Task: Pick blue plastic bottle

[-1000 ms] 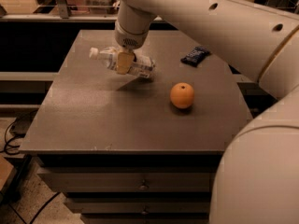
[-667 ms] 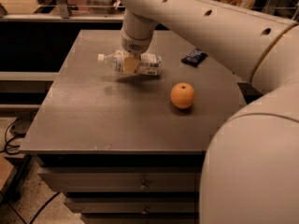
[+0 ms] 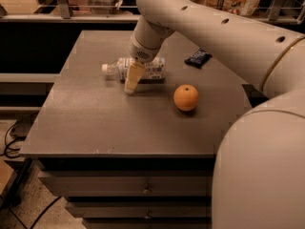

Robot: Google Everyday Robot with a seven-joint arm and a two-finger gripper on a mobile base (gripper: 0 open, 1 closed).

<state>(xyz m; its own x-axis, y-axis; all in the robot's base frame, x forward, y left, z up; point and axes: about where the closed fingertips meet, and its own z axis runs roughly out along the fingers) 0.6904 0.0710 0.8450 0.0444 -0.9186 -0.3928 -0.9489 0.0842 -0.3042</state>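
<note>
The blue plastic bottle (image 3: pixel 151 68) is clear with a white cap (image 3: pixel 105 68) and a pale label. It lies on its side on the grey table (image 3: pixel 95 123), cap pointing left, at the back middle. My gripper (image 3: pixel 132 78) comes down from above and straddles the bottle's middle. Its yellowish front finger (image 3: pixel 133 76) crosses the bottle's near side with its tip at the table top. The other finger is hidden behind the bottle. The gripper is open around the bottle.
An orange (image 3: pixel 186 97) sits on the table to the right of the bottle. A small dark blue snack wrapper (image 3: pixel 198 57) lies at the back right. My large white arm (image 3: pixel 224 27) spans the right side. Drawers (image 3: pixel 143 189) are below the table's front edge.
The gripper and the bottle have moved down, and the gripper has opened wider. The orange and the wrapper have not moved.
</note>
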